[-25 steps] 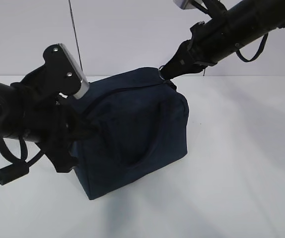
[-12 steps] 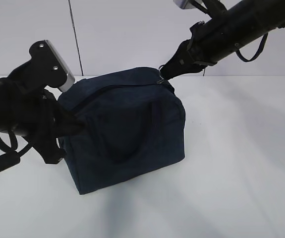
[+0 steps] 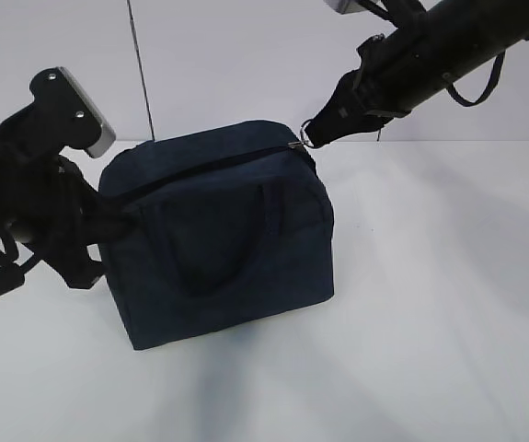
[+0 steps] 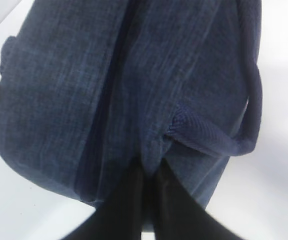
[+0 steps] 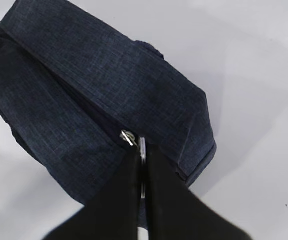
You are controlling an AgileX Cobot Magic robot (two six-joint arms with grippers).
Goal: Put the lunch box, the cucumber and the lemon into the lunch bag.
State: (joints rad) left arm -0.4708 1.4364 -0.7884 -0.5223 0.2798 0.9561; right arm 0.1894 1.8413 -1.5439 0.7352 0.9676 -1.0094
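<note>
We've got the exterior cam angled down at the lunch bag (image 3: 218,244); both wrist cams hug it close, sharing its zipped top.

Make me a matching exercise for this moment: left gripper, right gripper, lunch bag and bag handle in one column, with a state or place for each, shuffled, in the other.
Column one:
1. left gripper
2. right gripper
3. lunch bag
4. bag handle

Column two:
A. sits on the white table, zipper line closed along its top
B. shut on the metal ring pull
C. hangs as a loop on the bag's front side
D. shut on the bag's fabric at its left end

Pairs: 1-D, 2-B, 3-A, 4-C
</note>
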